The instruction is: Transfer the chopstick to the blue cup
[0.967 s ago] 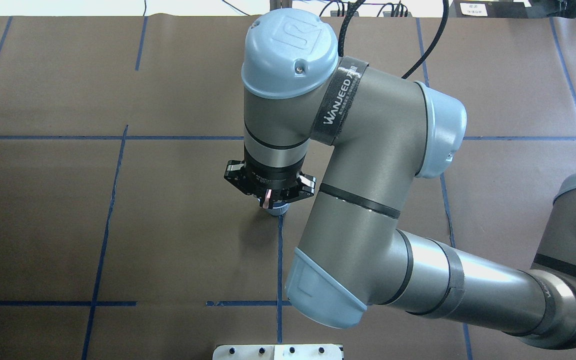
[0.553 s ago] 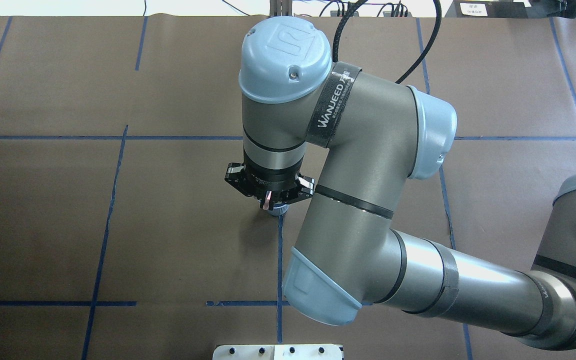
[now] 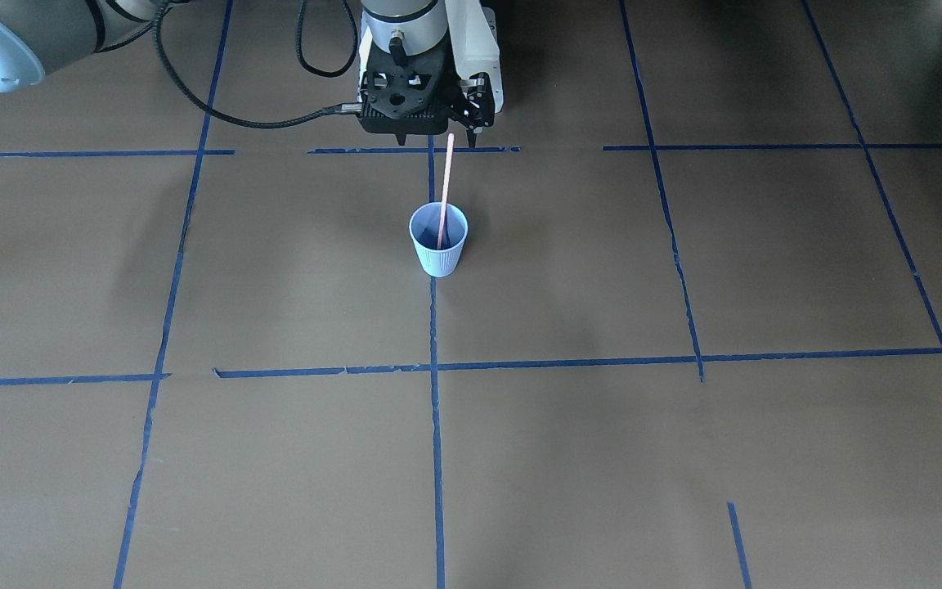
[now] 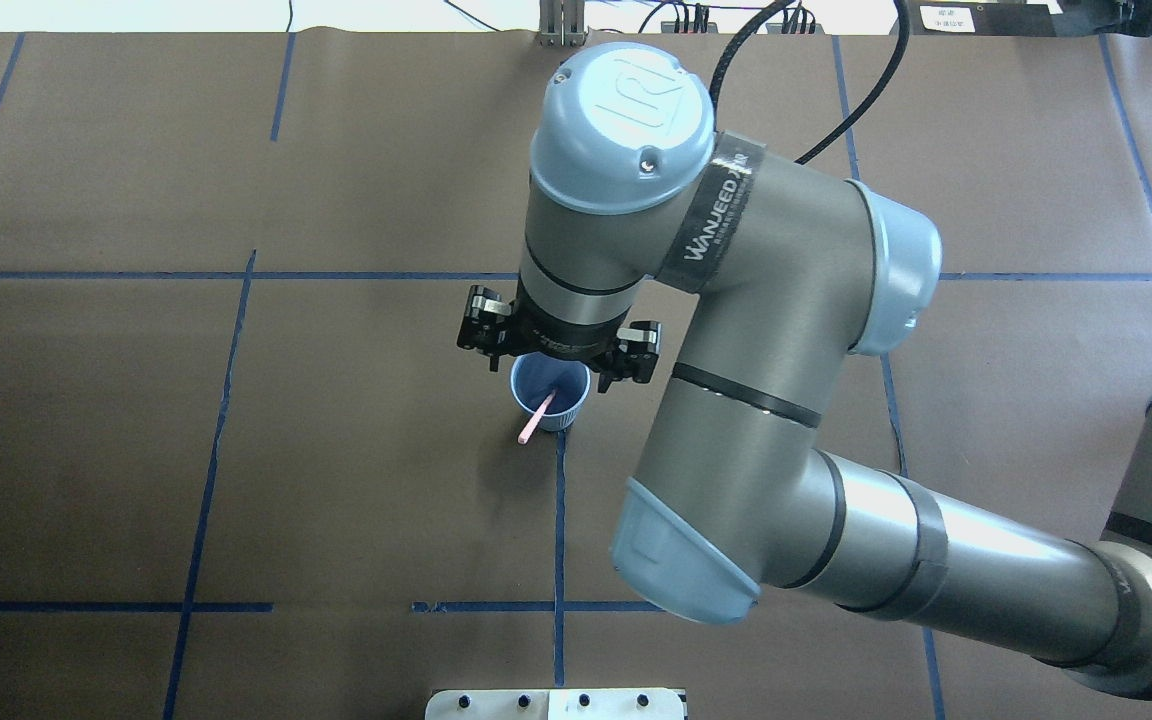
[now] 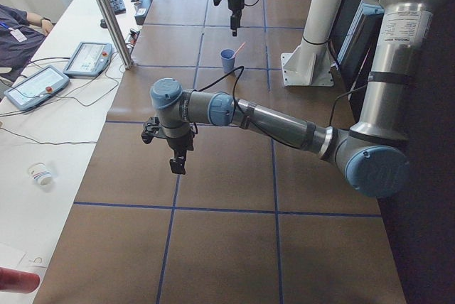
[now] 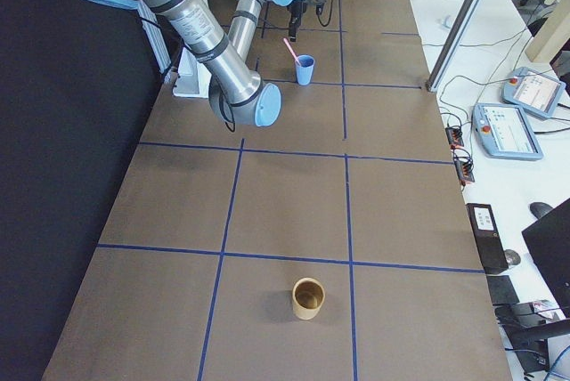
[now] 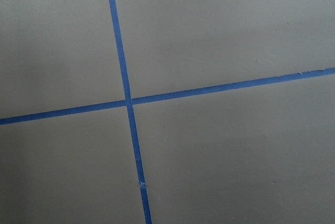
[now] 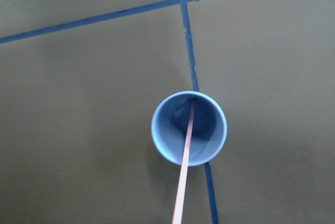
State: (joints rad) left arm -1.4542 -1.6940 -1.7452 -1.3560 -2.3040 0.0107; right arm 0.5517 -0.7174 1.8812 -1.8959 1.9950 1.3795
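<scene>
Right fingers (image 3: 471,137) parted, holding nothing, above blue cup (image 3: 438,258); chopstick (image 3: 446,184) leans inside. Left fingers (image 5: 175,165): cannot tell.

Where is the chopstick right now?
In the overhead view the chopstick stands in the blue cup near the middle of the table, its top leaning out over the rim toward the robot.

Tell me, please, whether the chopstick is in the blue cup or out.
Inside: the chopstick stands with its lower end in the blue cup, leaning on the rim, top protruding.
</scene>
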